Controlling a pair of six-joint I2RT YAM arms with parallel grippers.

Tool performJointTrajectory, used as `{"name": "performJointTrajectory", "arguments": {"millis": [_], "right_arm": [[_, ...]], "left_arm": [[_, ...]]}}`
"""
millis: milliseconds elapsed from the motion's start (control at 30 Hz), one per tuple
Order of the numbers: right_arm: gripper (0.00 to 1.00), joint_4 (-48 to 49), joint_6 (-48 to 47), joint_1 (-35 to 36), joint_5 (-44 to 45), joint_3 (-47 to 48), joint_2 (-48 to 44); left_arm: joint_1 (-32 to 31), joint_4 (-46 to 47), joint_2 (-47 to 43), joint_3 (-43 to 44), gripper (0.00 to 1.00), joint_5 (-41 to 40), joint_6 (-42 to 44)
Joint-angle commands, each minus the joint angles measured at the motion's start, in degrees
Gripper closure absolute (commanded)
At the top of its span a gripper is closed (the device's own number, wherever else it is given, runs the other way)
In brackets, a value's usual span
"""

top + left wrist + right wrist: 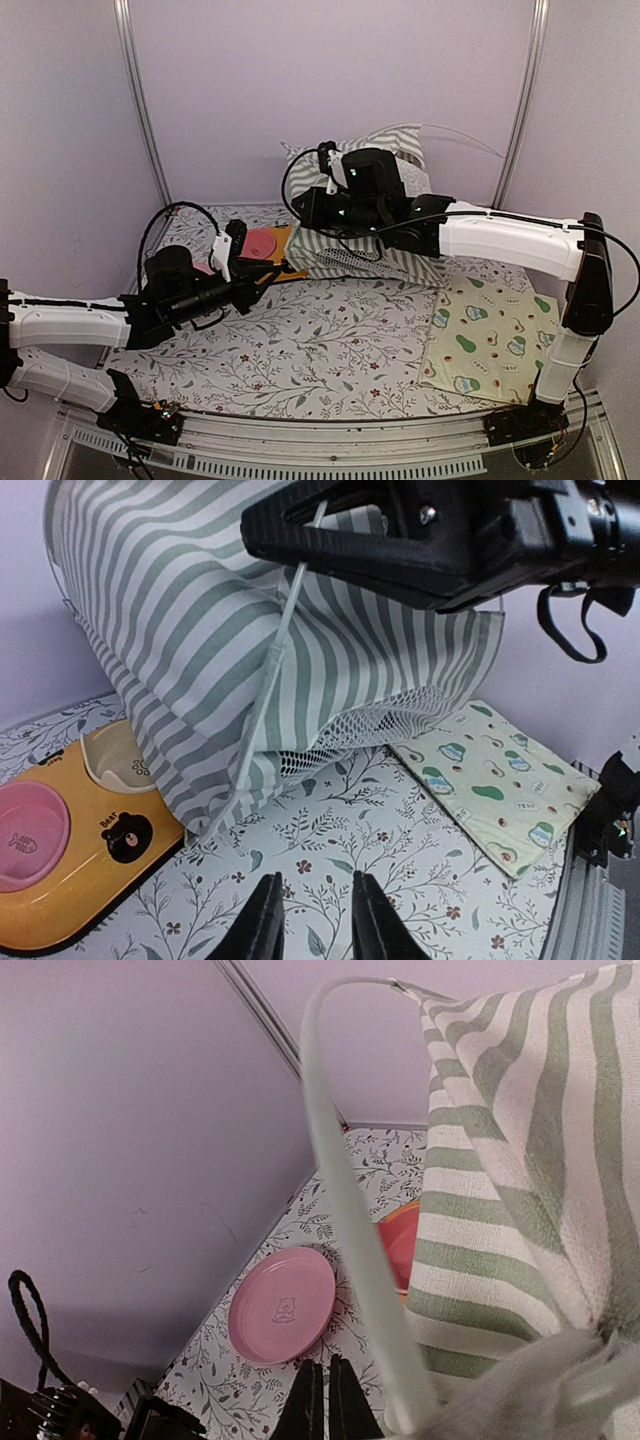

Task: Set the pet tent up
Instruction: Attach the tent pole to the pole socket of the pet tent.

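1. Top view: the tent (395, 145) is slumping at the back centre of the table (330, 340), and its near-left corner is overlapping the bowl (284, 238). The right gripper (308, 205) is reaching into its upper part. The left gripper (240, 262) is hovering by the bowl, apart from the fabric. The mat (490, 340) is lying to the right.
2. Left wrist: the left fingers (262, 920) are standing narrowly parted with nothing between them, over the table and short of the tent's hem. A thin pole (268, 685) is running up the stripes into the right gripper's tip.
3. Right wrist: the right jaws are showing closed together, with the pole arching just beside them. I cannot tell whether they are pinching pole or cloth.
4. Judgement: the tent is looking light and floppy, so it will be sagging wherever it is unsupported. The pole is looking springy and slippery. The best hold seems to be the pole low down, near the hem, or the hem cloth wrapped over it. The mesh (350, 730) is best avoided, as it is likely to snag.
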Motion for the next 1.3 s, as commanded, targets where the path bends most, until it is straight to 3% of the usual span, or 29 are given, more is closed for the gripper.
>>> {"name": "performJointTrajectory", "arguments": {"millis": [0,533,667,867,1267], "right_arm": [[1.0,0.76,-4.81,-0.8,3.31,0.87,0.28],[1.0,-1.93,-4.91,-0.85,1.12,4.17,0.76],[1.0,-3.22,-5.14,-0.8,0.73,6.2,0.99],[1.0,-4.36,-4.15,-0.81,-0.75,8.2,0.59],[1.0,-5.54,-1.89,-0.8,-2.59,8.87,-1.15]], "left_arm": [[0.81,-0.22,-1.02,1.09,0.72,0.53,-0.13],[5.7,3.25,9.63,8.98,0.76,3.2,4.8],[6.27,11.73,9.74,2.51,0.63,4.96,4.48],[6.26,24.71,16.56,-1.43,0.59,5.66,6.67],[6.88,29.41,28.5,6.62,0.64,0.84,11.51]]}}
